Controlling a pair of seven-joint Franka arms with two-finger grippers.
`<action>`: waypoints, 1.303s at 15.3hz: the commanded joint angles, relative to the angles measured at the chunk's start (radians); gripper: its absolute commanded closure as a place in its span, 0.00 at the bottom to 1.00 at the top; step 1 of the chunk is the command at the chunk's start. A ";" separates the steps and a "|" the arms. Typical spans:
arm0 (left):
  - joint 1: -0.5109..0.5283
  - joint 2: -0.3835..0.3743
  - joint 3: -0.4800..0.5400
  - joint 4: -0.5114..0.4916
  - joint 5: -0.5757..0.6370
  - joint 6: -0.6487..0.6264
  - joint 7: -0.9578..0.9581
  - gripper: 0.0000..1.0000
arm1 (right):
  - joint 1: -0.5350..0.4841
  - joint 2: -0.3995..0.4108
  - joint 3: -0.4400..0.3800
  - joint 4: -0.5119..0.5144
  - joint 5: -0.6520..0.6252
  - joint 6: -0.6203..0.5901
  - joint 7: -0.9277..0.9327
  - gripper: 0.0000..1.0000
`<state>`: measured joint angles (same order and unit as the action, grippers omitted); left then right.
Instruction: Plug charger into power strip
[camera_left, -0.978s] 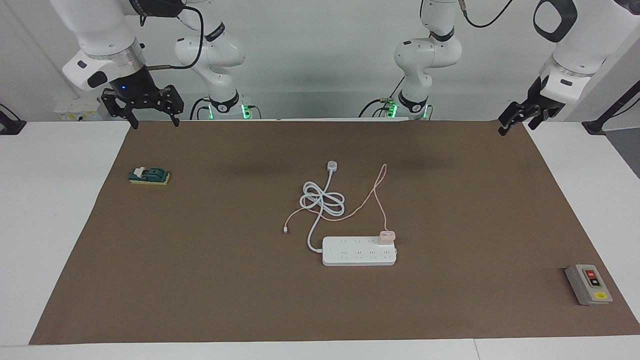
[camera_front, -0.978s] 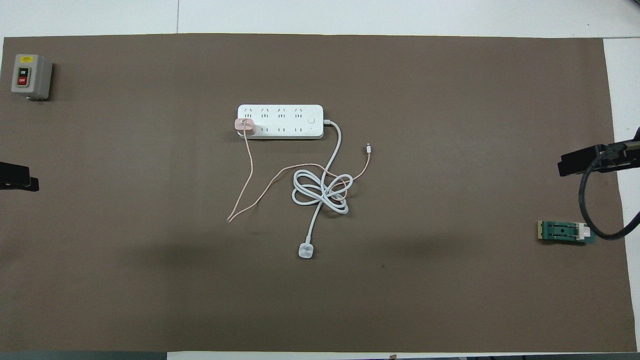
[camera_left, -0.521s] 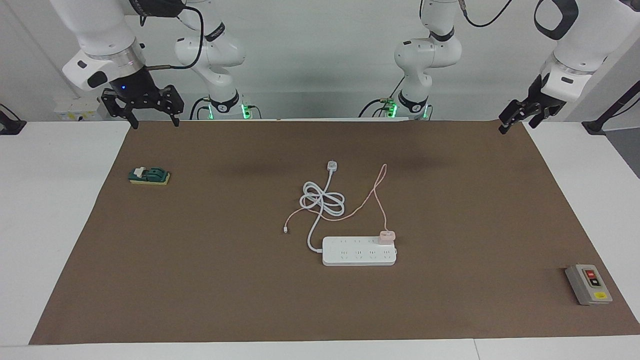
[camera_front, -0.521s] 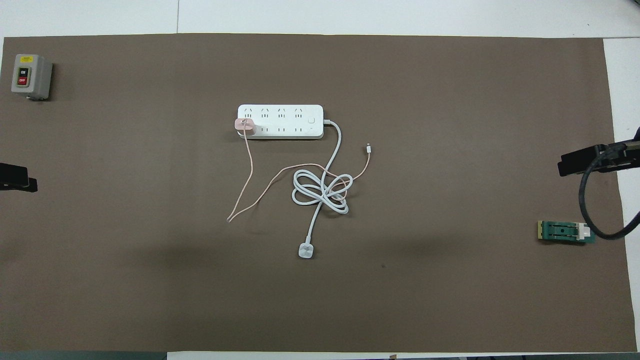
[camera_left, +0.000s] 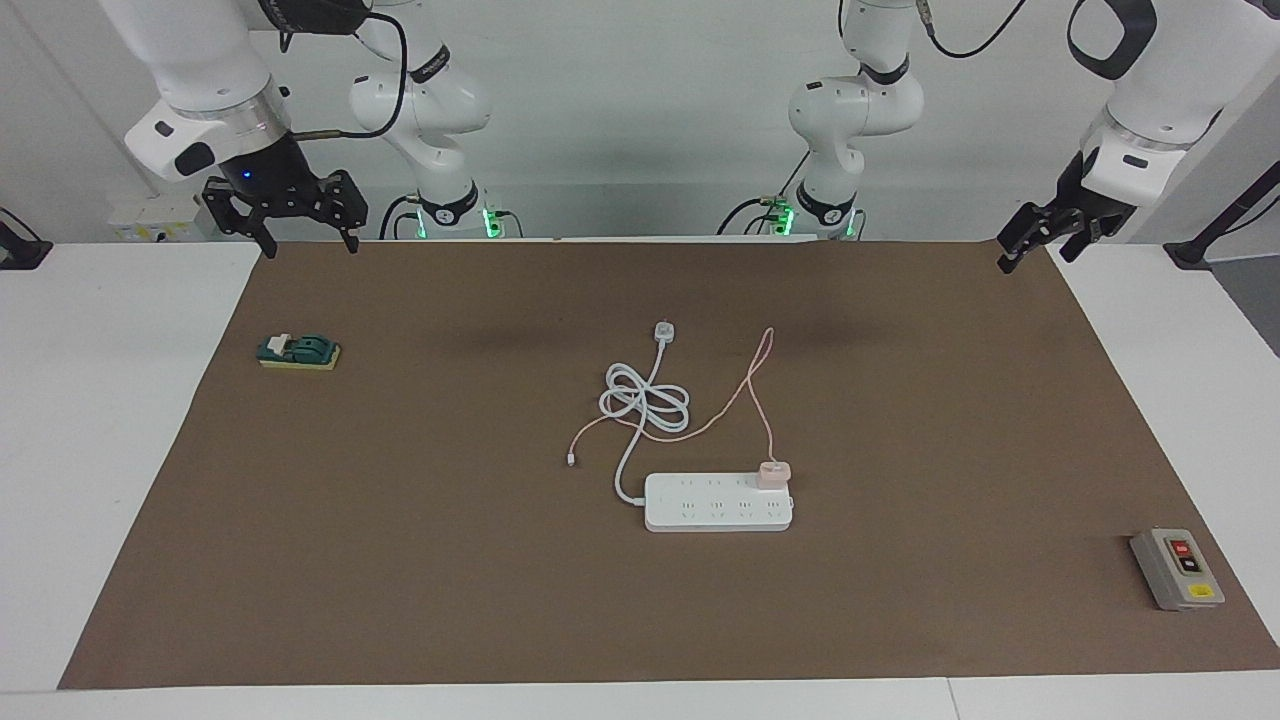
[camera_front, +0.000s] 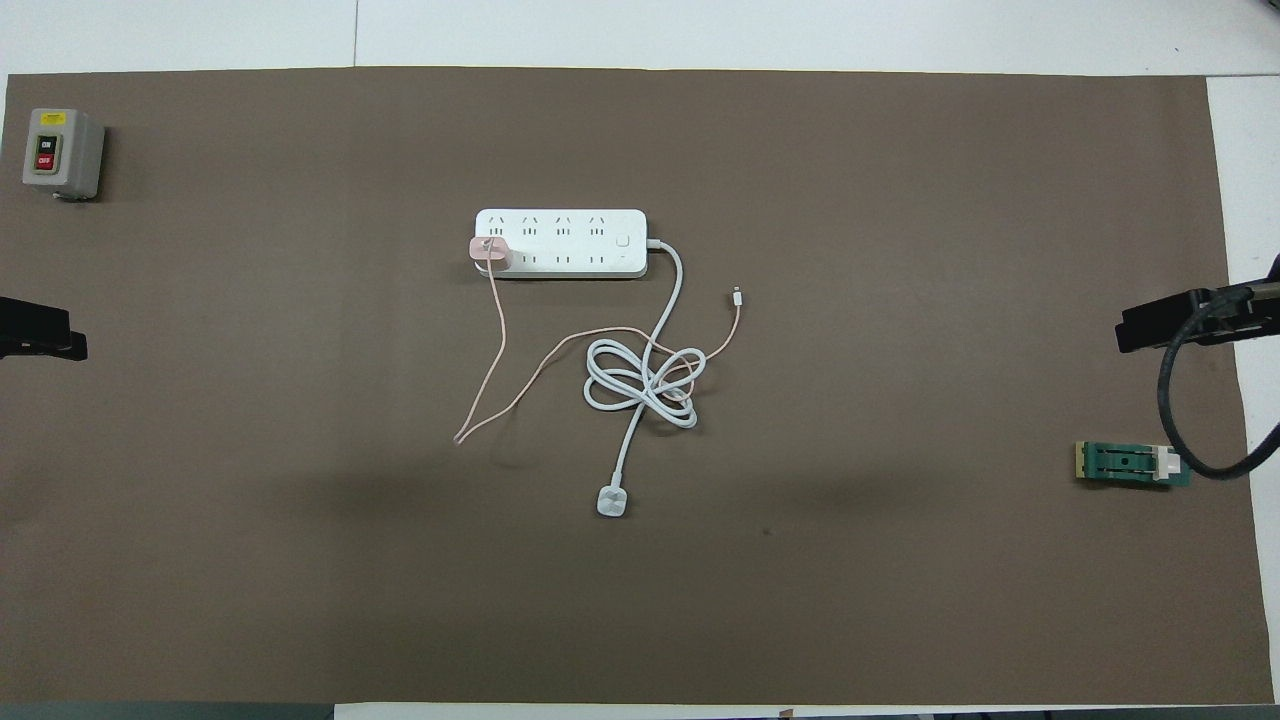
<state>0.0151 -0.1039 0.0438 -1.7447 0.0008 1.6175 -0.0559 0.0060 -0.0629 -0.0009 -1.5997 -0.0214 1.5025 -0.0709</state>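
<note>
Pale-pink cube charger (camera_left: 774, 472) sat on the flat white power strip (camera_left: 718, 503), seemingly seated, so both grippers, left (camera_left: 1036, 235) and right (camera_left: 296, 215), jaws released, best stayed clear.

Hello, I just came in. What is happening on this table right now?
Nothing is being handled. The pink charger already sits on the white power strip, at its end toward the left arm. The left hand and the right hand are both open and empty, raised over the mat's left and right edges, one at each.
</note>
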 joint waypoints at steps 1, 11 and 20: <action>-0.023 0.010 0.008 0.024 -0.008 -0.001 -0.013 0.00 | -0.014 -0.022 0.012 -0.023 0.006 -0.002 0.013 0.00; -0.024 0.004 0.010 0.022 -0.038 -0.022 0.040 0.00 | -0.014 -0.022 0.012 -0.023 0.006 -0.004 0.013 0.00; -0.023 0.003 0.008 0.021 -0.038 -0.019 0.044 0.00 | -0.014 -0.022 0.012 -0.023 0.006 -0.004 0.013 0.00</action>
<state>0.0039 -0.1031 0.0423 -1.7314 -0.0333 1.6124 -0.0190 0.0060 -0.0629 -0.0009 -1.5998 -0.0214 1.5025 -0.0709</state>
